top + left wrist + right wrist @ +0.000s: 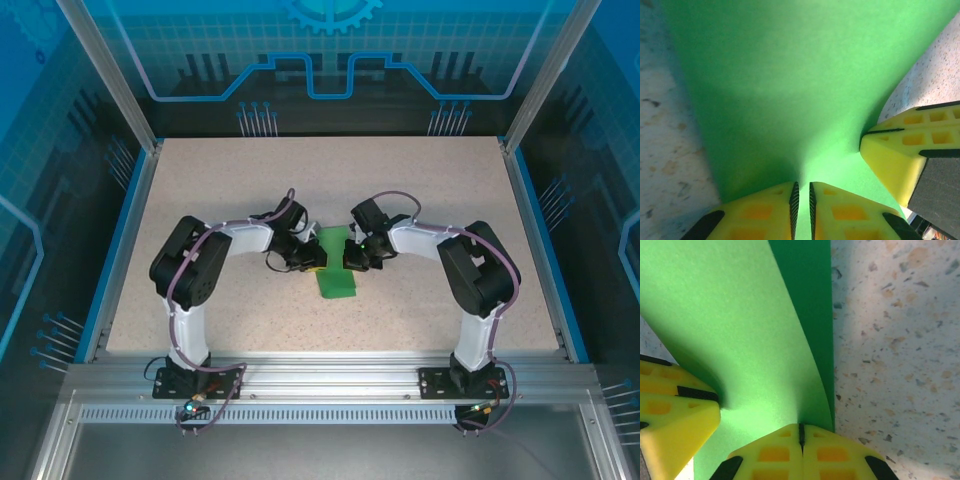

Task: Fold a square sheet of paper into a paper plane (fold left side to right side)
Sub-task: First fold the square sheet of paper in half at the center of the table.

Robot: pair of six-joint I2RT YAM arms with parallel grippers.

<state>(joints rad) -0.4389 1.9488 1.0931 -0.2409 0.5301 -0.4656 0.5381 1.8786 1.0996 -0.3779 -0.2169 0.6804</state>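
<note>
The square sheet of paper (335, 278) lies folded into a narrow green strip at the table's middle, between both arms. My left gripper (310, 262) sits at its left edge. In the left wrist view the sheet (790, 85) puckers up into the left gripper (802, 192), whose jaws are still partly open. My right gripper (352, 260) is at the right edge. In the right wrist view a lighter flap (730, 330) curves up from the darker layer (812, 300) into the right gripper (801, 432), shut on its edge. The two grippers are close together.
The speckled table (200, 200) stretches wide around the paper on all sides. Blue side rails (112, 250) and a metal frame (320, 385) bound it. The right gripper's yellow finger (900, 160) shows close by in the left wrist view.
</note>
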